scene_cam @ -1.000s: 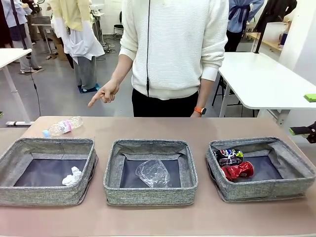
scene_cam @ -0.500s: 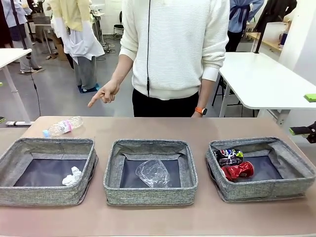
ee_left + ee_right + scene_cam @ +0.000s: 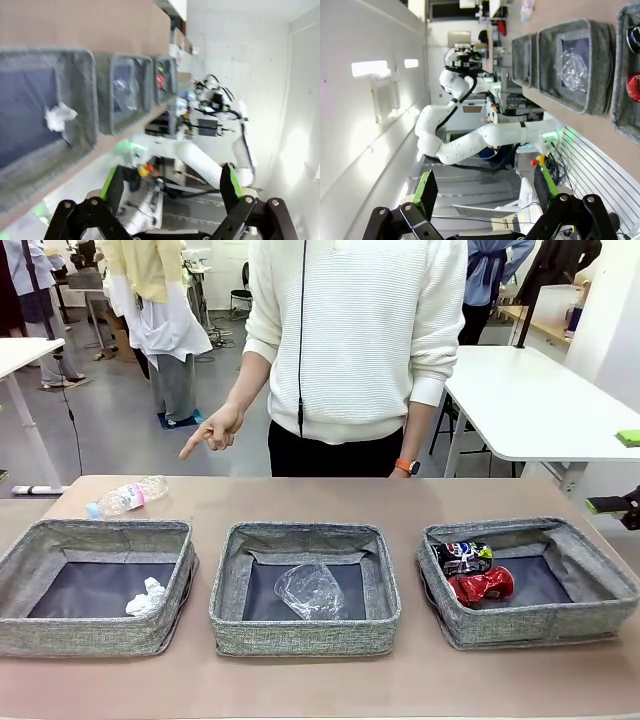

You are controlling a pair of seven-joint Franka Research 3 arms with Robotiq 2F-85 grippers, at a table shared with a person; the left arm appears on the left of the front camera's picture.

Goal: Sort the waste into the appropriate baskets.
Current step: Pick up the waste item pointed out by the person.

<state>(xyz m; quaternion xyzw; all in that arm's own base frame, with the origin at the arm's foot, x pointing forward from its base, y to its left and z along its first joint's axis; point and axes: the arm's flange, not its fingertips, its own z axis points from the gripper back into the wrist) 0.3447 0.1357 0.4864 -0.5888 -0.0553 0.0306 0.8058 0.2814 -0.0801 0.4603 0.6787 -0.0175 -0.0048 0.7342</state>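
Bottle (image 3: 127, 496) lies behind left basket (image 3: 95, 586), beyond end effectors.

Bottle (image 3: 126, 496) lies behind left basket (image 3: 95, 585).

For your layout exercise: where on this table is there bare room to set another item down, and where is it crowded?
Bare tabletop runs behind the three baskets, right of the bottle. A clear strip lies along the near edge in front of them. The gaps between baskets are narrow. The left basket holds one paper ball; the right basket's right half is free, its two cans crowding the left.
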